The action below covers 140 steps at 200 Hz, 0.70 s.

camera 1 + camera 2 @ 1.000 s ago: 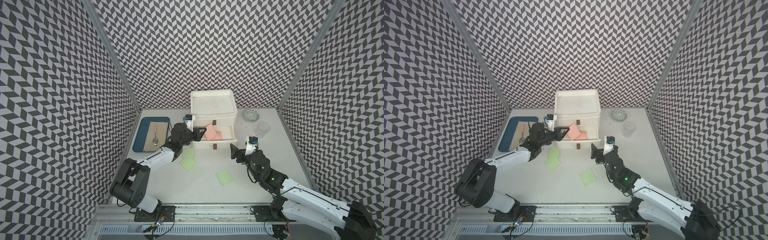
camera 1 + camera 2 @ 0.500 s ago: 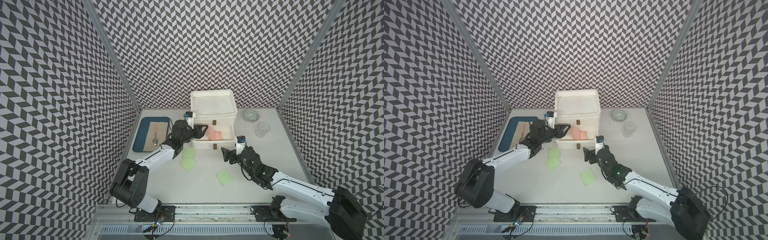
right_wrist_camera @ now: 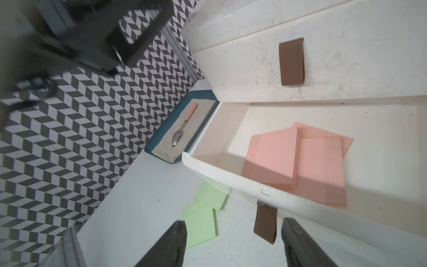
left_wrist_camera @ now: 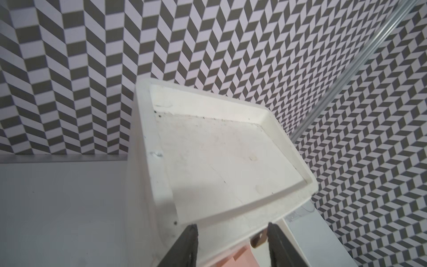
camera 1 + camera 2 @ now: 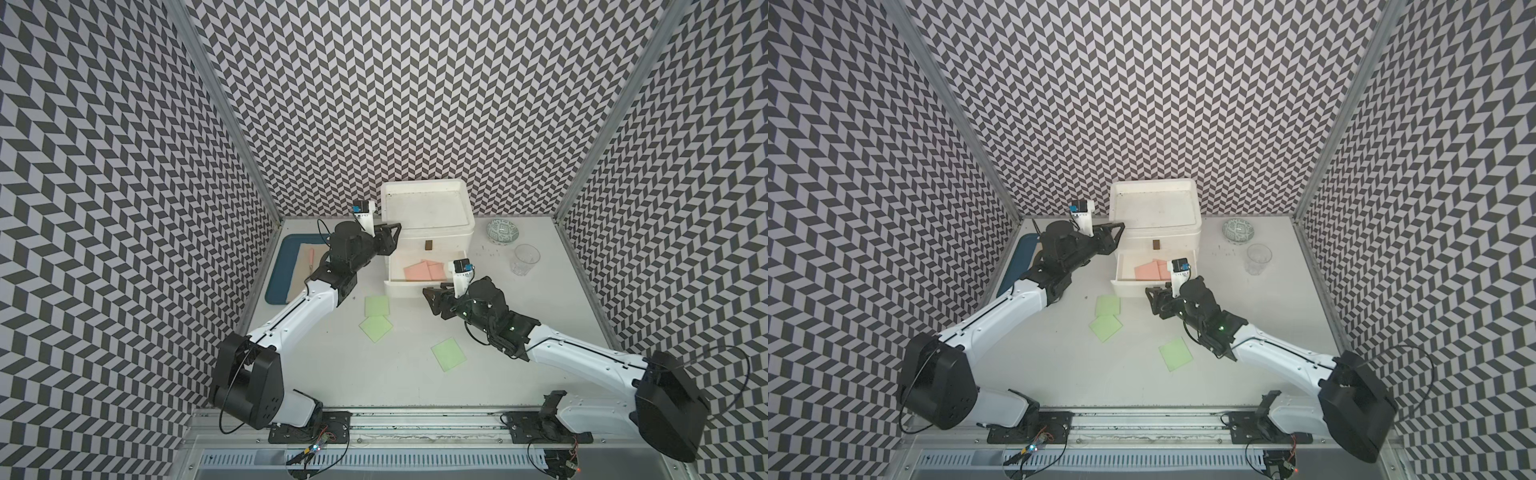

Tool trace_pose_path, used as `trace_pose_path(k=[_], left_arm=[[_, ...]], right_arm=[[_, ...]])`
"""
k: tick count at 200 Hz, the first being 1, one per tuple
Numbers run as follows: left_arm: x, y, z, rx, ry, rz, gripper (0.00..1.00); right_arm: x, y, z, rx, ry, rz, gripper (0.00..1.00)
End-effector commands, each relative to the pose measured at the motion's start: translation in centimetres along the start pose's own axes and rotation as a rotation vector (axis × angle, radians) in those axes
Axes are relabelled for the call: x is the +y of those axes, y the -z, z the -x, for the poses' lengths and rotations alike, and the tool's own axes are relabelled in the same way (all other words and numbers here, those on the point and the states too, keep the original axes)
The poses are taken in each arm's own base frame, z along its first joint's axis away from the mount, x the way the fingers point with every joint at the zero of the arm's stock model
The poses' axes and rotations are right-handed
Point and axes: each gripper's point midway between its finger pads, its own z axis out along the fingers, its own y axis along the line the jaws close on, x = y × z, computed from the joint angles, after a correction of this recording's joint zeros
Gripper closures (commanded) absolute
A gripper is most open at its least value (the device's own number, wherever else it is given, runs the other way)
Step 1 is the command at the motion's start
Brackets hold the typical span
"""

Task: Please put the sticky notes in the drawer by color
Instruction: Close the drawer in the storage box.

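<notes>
three pink sticky notes (image 3: 298,161) are in the open drawer (image 3: 231,178) of the chest (image 5: 428,239), one down from the top. they overlap, and one looks propped against the front wall. three green sticky notes (image 5: 376,328) lie flat on the table in front of the chest: two overlap right by its front, and the third (image 5: 448,353) is further out. i can't see a blue one anywhere.

my right claw (image 3: 233,222) is spread with a finger on each side of the open drawer's brown handle (image 3: 265,223), and i see a gap on both sides, so it isn't pinching yet. my left claw (image 4: 232,225) is spread and empty, up by the chest's top corner.

i'd guess the green ones are feather light, floppy and basically flush with the table, so there's nothing to get a finger under. i'd go for a corner or a lifted edge, probably where the two overlap, and pinch gently so the paper doesn't crumple. the sticky strip might also drag the neighbour along.

on views, only the right wrist cam shows the handle sitting between the fingers and how the pinks are stacked. in both top views the claw covers that handle. the far green note shows in the top views only. the left wrist cam gives me just the chest's lid and a sliver of pink.
</notes>
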Motion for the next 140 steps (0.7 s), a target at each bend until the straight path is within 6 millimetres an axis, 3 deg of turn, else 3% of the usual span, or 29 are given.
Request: trace_pose_path(k=[1, 36, 81, 140], left_arm=[[2.6, -1.2, -0.2, 0.064, -0.004, 0.100, 0.47], [3.0, -2.3, 0.1, 0.064, -0.003, 0.108, 0.46], [3.7, -4.3, -1.3, 0.132, -0.025, 0.113, 0.45], [3.7, -4.5, -2.4, 0.156, -0.003, 0.100, 0.49]], right_arm=[[-0.1, -0.5, -0.7, 0.024, -0.069, 0.005, 0.37], [-1.0, -0.6, -2.1, 0.067, -0.075, -0.025, 0.38], [-1.5, -0.8, -3.4, 0.095, -0.092, -0.030, 0.37], [-0.8, -2.2, -3.0, 0.086, -0.116, -0.005, 0.36]])
